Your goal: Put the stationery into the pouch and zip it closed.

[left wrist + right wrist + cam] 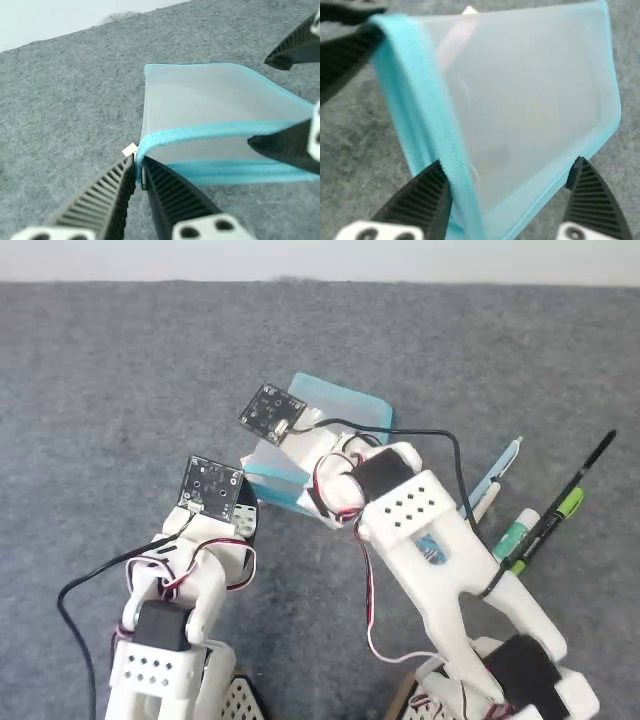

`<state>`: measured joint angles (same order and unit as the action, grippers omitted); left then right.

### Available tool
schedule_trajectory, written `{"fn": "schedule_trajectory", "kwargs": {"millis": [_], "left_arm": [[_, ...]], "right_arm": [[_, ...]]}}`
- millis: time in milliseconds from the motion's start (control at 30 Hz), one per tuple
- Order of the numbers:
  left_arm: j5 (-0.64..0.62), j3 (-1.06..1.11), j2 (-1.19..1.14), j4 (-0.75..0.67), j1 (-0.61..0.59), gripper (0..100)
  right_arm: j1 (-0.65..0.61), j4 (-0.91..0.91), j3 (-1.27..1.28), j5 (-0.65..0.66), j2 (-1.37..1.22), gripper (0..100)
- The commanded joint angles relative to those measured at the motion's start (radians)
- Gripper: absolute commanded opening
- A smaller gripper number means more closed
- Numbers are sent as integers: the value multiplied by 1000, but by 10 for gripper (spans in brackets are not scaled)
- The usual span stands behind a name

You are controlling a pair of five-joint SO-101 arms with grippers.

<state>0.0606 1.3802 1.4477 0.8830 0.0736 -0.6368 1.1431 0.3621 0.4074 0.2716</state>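
Note:
A translucent light-blue pouch (345,405) with a teal zipper edge stands on its side on the grey carpet. My left gripper (138,165) is shut on the pouch's (210,100) near corner, at the end of the zipper band, beside a small white tag (130,149). My right gripper (509,165) is open, with one finger on each side of the pouch (520,90). Its dark fingers (287,145) also show in the left wrist view. To the right lie a blue pen (497,478), a black pen (570,490), a green marker (548,525) and a white-green marker (515,533).
Grey carpet (100,390) covers the table up to a pale wall (320,255) at the back. A black cable (85,580) loops off the left arm, and another (440,440) crosses over the right arm.

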Motion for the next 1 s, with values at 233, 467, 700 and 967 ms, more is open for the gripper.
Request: {"fn": "schedule_trajectory", "kwargs": {"millis": [233, 467, 700, 967], "left_arm": [[-18, -15, -8, 11, 0, 13], [-18, -15, -8, 11, -2, 182], [-17, -15, -8, 12, -2, 246], [-17, -64, 0, 77, -17, 248]], "right_arm": [[44, -41, -15, -11, 1, 10], [42, 44, -15, 37, 7, 7], [48, 125, -9, 97, 82, 7], [47, 166, 61, 97, 183, 7]]}}
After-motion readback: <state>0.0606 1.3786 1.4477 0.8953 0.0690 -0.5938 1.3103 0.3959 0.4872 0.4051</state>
